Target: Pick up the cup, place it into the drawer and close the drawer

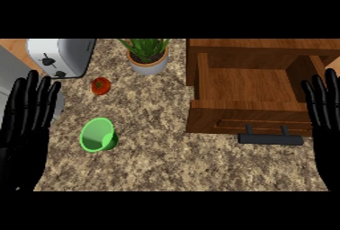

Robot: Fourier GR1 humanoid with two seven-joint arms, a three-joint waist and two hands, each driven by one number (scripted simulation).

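A green cup (98, 134) stands upright on the speckled counter (166, 152), its mouth facing up toward the view. A wooden drawer (246, 85) stands pulled open at the right, its inside bare, with a dark handle (271, 139) on its front. My left hand (26, 121) rests open at the left edge, fingers up, a short way left of the cup. My right hand (325, 121) rests open at the right edge, beside the drawer's front corner.
A silver toaster (63, 56) stands at the back left. A red tomato (100, 85) lies behind the cup. A potted plant (147, 56) stands at the back centre, left of the drawer.
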